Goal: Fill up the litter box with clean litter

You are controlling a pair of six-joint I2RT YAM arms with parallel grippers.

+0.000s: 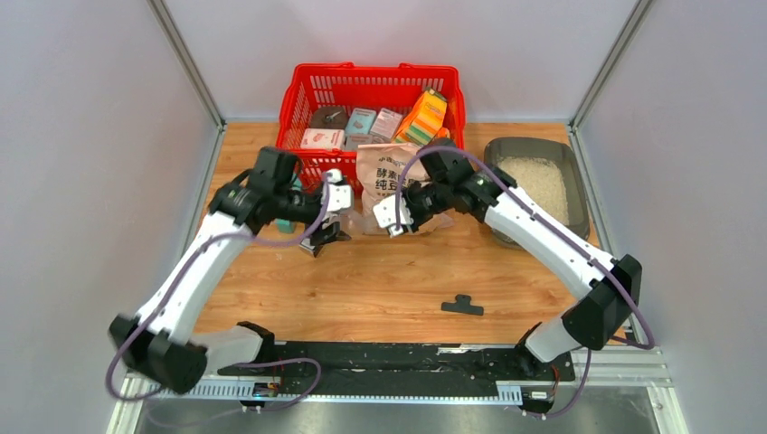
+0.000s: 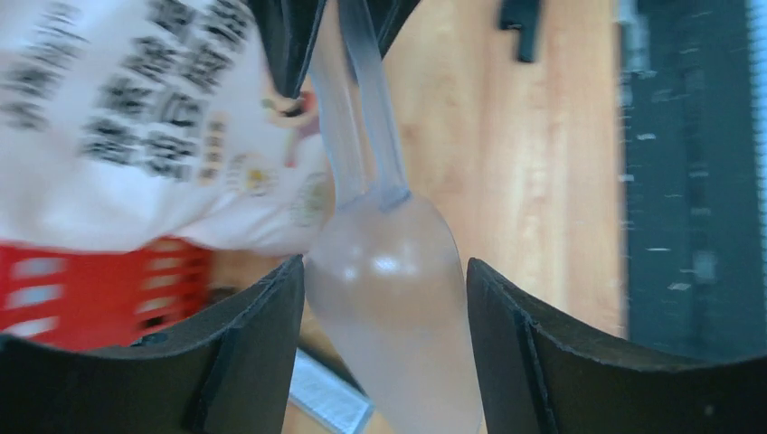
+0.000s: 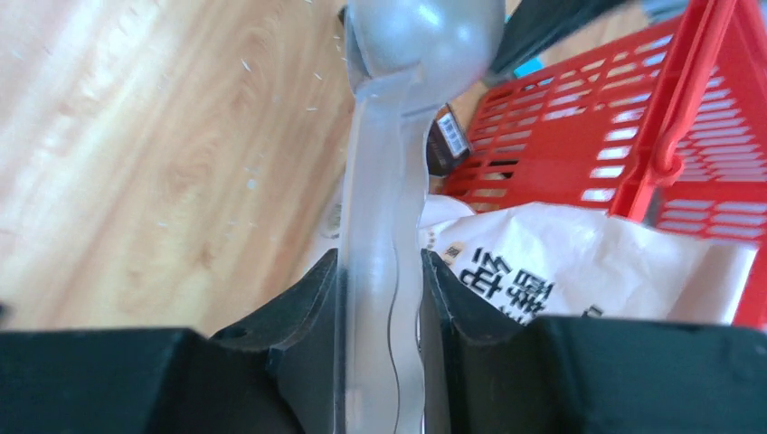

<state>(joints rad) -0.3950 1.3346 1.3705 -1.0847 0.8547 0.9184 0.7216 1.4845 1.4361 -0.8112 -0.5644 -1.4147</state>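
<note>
From above, we see the litter box [image 1: 534, 143] at the right side of the frame, tight against the right wall. The clean litter [image 1: 541, 185] is inside it, piled toward the far end. The right arm crosses over the box's lower left corner. The red basket [image 1: 371, 68] sits at the top middle, and the bag [image 1: 389, 176] leans on its front. The left gripper [image 1: 324, 237] and the right gripper [image 1: 395, 226] meet over the bag's lower left part, very near each other. Below them the table [image 1: 362, 289] is bare wood, with only a small black part [image 1: 462, 306] lying on it.

From the left wrist, the clear scoop [image 2: 389, 271] fills the middle. Its round bowl sits between our two left fingers [image 2: 244, 362], which stand wide apart. The left one is right at the bowl's edge. The other seems to leave a thin gap, so we see no squeeze. The handle runs up into dark fingers at the top edge. Bare wood lies to the right.

From the right wrist, our right fingers [image 3: 307, 298] press on both sides of the scoop's handle and hold it. The bowl is at the top edge. Bare wood with a few pale specks fills the left, and the basket and bag crowd the right.
</note>
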